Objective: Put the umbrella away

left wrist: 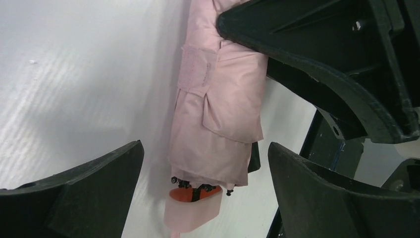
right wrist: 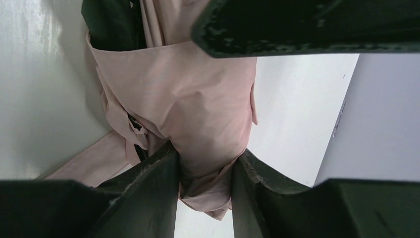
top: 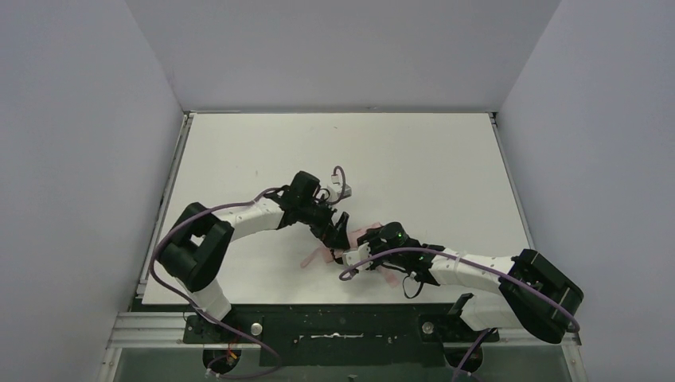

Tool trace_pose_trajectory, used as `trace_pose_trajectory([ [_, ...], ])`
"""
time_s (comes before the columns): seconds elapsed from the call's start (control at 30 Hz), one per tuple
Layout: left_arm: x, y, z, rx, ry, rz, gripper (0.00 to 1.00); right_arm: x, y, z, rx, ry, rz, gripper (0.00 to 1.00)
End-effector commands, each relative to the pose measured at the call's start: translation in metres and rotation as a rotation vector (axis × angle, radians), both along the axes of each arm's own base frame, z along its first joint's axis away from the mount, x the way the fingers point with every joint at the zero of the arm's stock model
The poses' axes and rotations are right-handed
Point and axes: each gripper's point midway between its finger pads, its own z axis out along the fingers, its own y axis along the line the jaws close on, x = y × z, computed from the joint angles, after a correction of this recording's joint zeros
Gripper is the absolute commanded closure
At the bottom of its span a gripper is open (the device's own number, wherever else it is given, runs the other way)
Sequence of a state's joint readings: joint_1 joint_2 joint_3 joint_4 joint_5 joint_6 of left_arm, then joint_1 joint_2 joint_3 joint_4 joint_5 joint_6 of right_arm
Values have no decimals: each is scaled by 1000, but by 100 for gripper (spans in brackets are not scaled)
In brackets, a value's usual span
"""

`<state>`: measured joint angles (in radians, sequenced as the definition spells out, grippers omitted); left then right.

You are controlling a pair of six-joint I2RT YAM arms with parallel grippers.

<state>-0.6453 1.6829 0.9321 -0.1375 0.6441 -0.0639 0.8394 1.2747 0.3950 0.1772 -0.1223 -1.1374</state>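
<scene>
**Umbrella bundled on the table, one gripper holding it, the other spread over it**

The umbrella (top: 371,231) lies on the white table (top: 398,159) near the front edge, right where the two arms meet, and from above they cover most of it. The right gripper (right wrist: 205,158) is pinched narrow on a bunch of the pale pink fabric. The left gripper (left wrist: 205,148) stands wide over the bundle, gripping nothing. It is the nearer one to the handle end: in its own view the umbrella's long axis runs straight up the gap between its fingers, with the handle (left wrist: 193,214) closest and the right gripper (left wrist: 317,59) bearing on the far end.

The canopy looks folded but loose and rumpled. A pink strap (left wrist: 198,67) lies across it, and I cannot tell whether it is fastened. The black rib tips (left wrist: 182,182) bunch just above the small pink handle, beside a bit of orange.
</scene>
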Motion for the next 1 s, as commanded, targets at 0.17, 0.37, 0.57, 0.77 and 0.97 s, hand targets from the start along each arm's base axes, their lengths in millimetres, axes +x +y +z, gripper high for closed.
trace_pose_trajectory([
  [0.17,-6,-19,-3,-86,64,-97,4,-2,-8,-11,-26,11,-31,85],
  [0.37,-12,-28,-11,-86,81,-115,4,0,-6,-8,-8,11,-44,86],
  [0.57,-24,-37,-22,-73,124,-154,13,3,-5,-6,1,6,-58,86],
  [0.77,-33,-39,-27,-50,166,-197,50,3,-5,-6,16,15,-74,85],
  [0.97,-38,-31,-28,-6,160,-215,77,2,-5,-3,38,24,-88,83],
])
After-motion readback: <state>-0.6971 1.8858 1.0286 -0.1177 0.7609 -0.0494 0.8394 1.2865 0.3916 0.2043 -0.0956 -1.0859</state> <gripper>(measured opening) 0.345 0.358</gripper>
